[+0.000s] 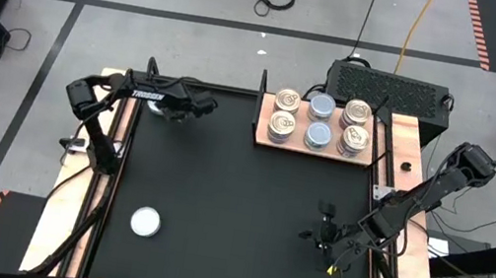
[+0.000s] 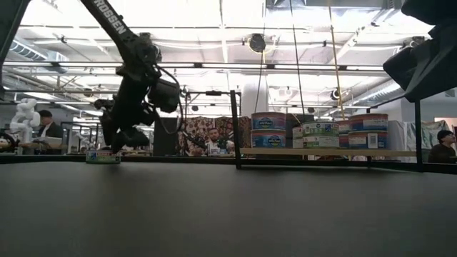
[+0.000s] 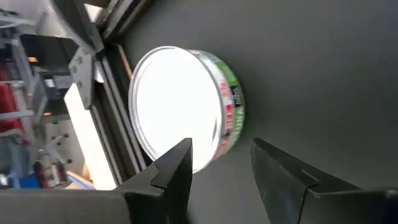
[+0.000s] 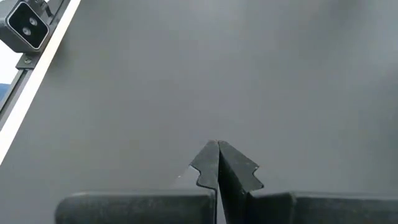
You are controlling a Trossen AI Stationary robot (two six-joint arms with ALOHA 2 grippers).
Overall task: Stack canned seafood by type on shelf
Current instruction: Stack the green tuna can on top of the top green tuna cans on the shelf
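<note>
Left gripper: fingers parted, holding nothing, poised over a tin lying at the mat's far-left edge, about 10 o'clock from the table centre; in the high view the gripper covers that tin.
Grip advice: the tin's side wall with its green label sits just ahead of the two fingers, so my call is to bring one finger to each side of the rim, settle lower, then close squarely across the width; a skewed bite could let the flat tin slip out.
Right gripper: pinched shut and empty, parked above bare mat near 4 o'clock.
Shelf: wooden board at about 1 o'clock, carrying six stacks of tins in two rows, gold lids in the outer columns, silvery-blue in the middle.
Loose tin: silvery lid, alone on the mat near 8 o'clock, well apart from both arms.
Obstacles: a dark upright post stands at the shelf's left end, on the path from the left arm; clearing it calls for a high carry.
Background: people sit beyond the table in the low view, none reaching in.
</note>
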